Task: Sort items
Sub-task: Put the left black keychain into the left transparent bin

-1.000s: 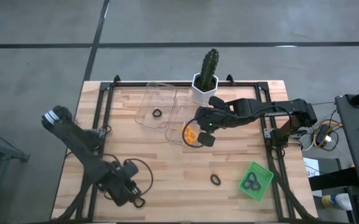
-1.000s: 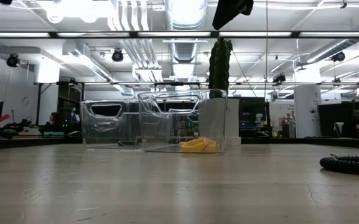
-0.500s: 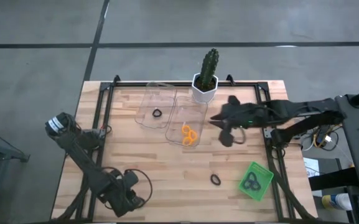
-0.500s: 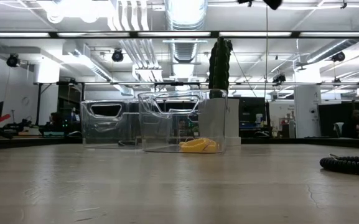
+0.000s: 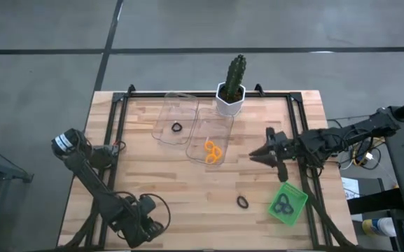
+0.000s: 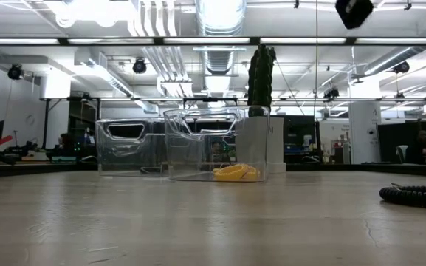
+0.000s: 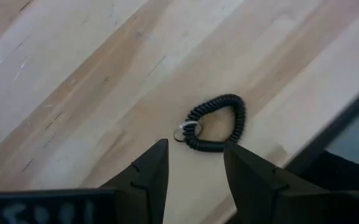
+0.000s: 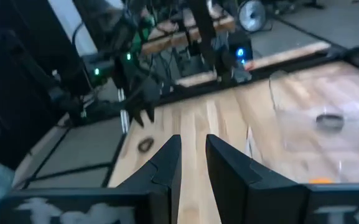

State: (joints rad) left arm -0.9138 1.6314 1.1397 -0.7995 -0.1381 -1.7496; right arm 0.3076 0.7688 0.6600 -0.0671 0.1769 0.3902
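The small thin ring-shaped loops are scattered, and several are hard to read: the dark loops (image 5: 283, 204) in the green square tray (image 5: 298, 197) at the high view's lower right merge into one clump, so their number and exact colour cannot be told. The orange loops (image 5: 213, 151) lie in the right-hand clear plastic tray (image 5: 224, 124) at centre, one dark loop (image 5: 176, 127) in the left-hand clear tray (image 5: 165, 112), and a loose black loop (image 5: 242, 201) on the bare wooden table (image 5: 187, 189) at lower centre. A black coiled loop (image 7: 215, 123) lies before the left gripper (image 7: 193, 167), low at bottom left, fingers apart and empty. The right gripper (image 5: 259, 154), right of centre, holds nothing, fingers nearly together. The cactus in a white pot (image 5: 231, 91) stands at top centre.
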